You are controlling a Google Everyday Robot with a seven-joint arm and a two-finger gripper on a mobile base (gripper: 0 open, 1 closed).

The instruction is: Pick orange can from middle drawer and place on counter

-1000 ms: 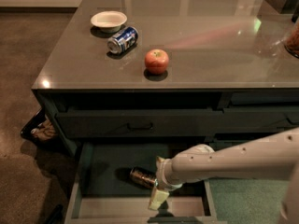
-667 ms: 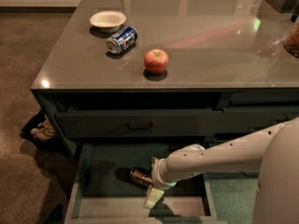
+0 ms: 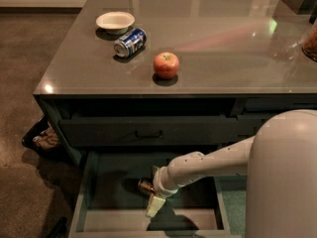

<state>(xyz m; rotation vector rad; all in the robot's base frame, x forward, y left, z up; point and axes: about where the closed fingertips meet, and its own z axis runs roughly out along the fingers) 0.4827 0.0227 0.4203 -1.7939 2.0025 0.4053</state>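
The wide, shallow, dark grey-green middle drawer (image 3: 81, 192) stands pulled out. The small orange-brown metallic can (image 3: 145, 186) sits on the drawer floor left of centre, apparently on its side, with its right part hidden behind the robot's wrist. Lying like that, it could roll toward the left wall or the back at a slight nudge.

Just right of it and nearer the front, the pale two-finger gripper (image 3: 154, 206) hangs low inside the drawer. It is fully open and grips nothing.

The cream arm (image 3: 213, 160) runs up to the right beneath the closed dark upper drawer front (image 3: 109, 132), so a straight lift could strike that.

On the glossy grey counter (image 3: 223, 58), a white bowl (image 3: 115, 21), a blue-and-white can (image 3: 130, 42) and a red apple (image 3: 166, 65) sit on the left part. A careless placement there could topple or bump them.
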